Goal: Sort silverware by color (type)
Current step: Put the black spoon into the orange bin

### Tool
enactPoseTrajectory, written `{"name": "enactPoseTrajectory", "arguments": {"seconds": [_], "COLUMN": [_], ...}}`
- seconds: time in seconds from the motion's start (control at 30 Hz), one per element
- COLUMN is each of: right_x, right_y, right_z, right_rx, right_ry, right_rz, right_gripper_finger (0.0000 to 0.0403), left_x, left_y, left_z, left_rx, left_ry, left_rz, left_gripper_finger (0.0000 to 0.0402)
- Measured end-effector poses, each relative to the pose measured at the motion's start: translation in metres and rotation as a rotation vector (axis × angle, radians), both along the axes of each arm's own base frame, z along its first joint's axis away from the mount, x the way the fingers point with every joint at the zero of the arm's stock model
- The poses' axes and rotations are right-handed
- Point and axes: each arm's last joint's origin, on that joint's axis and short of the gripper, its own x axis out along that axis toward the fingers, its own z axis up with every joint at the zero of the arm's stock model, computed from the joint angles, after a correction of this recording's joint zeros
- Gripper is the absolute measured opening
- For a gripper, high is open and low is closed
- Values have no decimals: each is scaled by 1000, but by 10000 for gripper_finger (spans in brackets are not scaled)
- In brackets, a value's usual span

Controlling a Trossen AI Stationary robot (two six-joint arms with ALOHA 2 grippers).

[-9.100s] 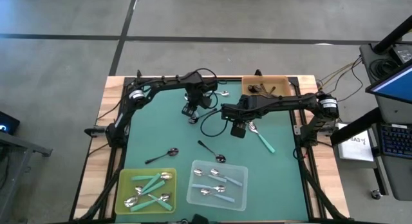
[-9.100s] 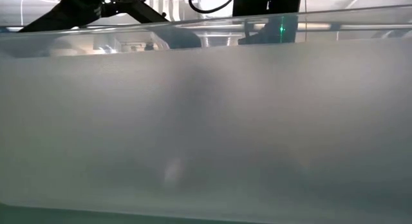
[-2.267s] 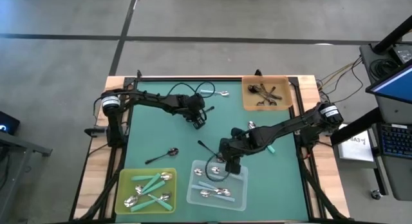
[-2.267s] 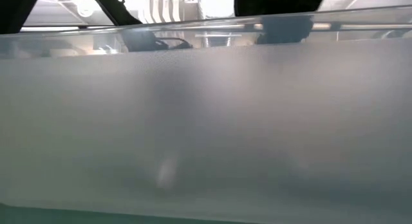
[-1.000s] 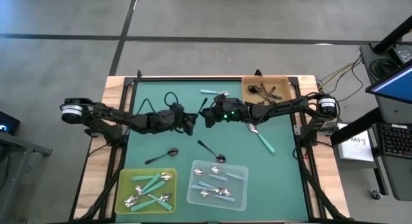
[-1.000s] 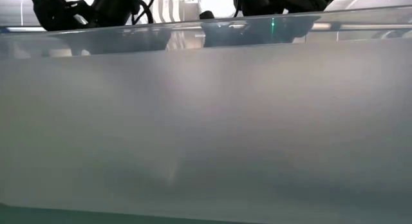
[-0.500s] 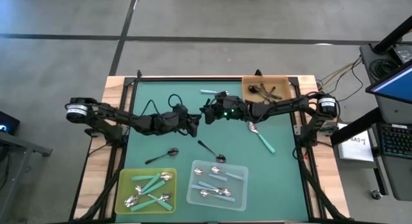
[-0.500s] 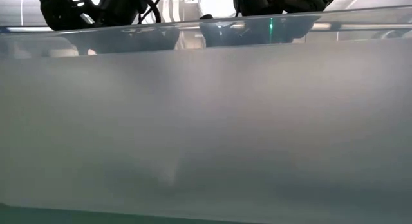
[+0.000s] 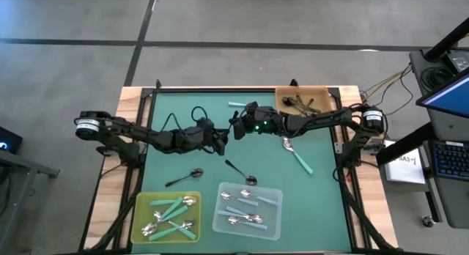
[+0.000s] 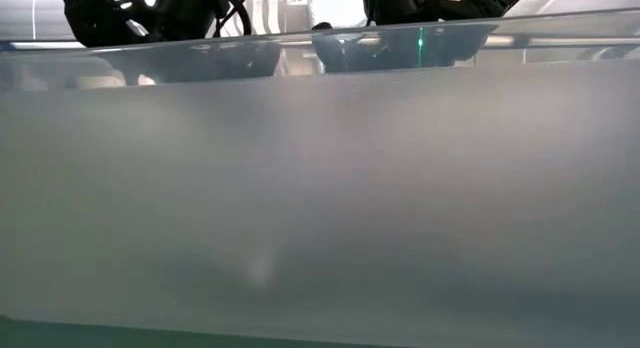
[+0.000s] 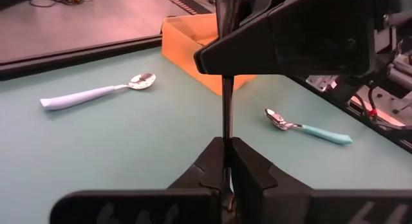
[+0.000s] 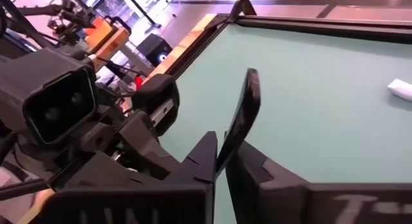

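A black-handled spoon [image 11: 225, 102] is held clear of the table's green middle between my two grippers, which meet tip to tip. My left gripper [image 9: 220, 142] [image 11: 225, 141] comes from the left and is shut on its thin handle. My right gripper [image 9: 236, 130] [image 12: 222, 161] comes from the right and is shut on the same handle [image 12: 239, 118]. The spoon's bowl does not show. On the mat lie a light blue spoon [image 9: 240, 105] [image 11: 90, 95], a teal spoon [image 9: 297, 156] [image 11: 309, 129] and two black spoons [image 9: 183, 176] [image 9: 240, 171]. My left gripper pinches the black handle [image 11: 225, 130] between its two fingers, coming level from the table's left. The handle runs straight on from the fingertips, along them, toward the other gripper. The spoon is clear of the mat. My right gripper pinches the same handle [image 12: 226, 150] between its two fingers, coming from the table's right. The handle's flat strip sticks out past the fingertips to a free end [image 12: 251, 74], lifted clear.
An orange tray [image 9: 322, 94] with black spoons stands at the far right. A yellow tray [image 9: 141, 211] with teal spoons and a clear tray [image 9: 272, 224] with light blue spoons stand at the near edge. The clear tray's wall [image 10: 320, 188] fills the low view.
My right gripper has shut on the black spoon's handle, which my left gripper keeps holding. Both arms have stayed almost where they were above the table's middle.
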Motion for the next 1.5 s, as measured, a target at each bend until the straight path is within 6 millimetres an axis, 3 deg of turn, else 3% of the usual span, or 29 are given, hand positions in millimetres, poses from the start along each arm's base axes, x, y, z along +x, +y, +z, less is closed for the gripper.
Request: {"name": "enactPoseTrajectory", "arguments": {"seconds": [0.17,0.3,0.47,0.63,0.73,0.87,0.97,1.17,1.33,1.5], "right_x": [0,-7,-19,-37,-55,-74,-85,-97,-107,-108], "right_y": [-2,-15,-34,-44,-47,-52,-60,-85,-105,-108], "right_z": [2,9,49,96,110,105,98,57,24,12], "right_rx": [-8,-49,-140,-228,-270,-344,-339,-335,-272,-249], "right_ry": [3,158,301,453,686,999,1101,1324,1456,1490], "right_rz": [33,19,19,56,-6,-113,-155,-177,-188,-174], "right_gripper_finger": [9,8,8,8,8,8,8,8,8,11], "left_x": [0,1,4,4,4,3,3,3,2,1], "left_y": [0,-2,-6,-6,-5,-4,-1,7,13,19], "left_z": [0,2,4,3,3,3,3,3,2,-2], "left_rx": [5,7,-17,-10,26,66,89,106,127,114], "left_ry": [1,-3,-5,4,20,37,46,49,84,235], "left_rz": [-4,-62,-201,-207,-216,-216,-214,-191,-182,-176], "left_gripper_finger": [16,39,65,76,77,77,77,77,77,77]}}
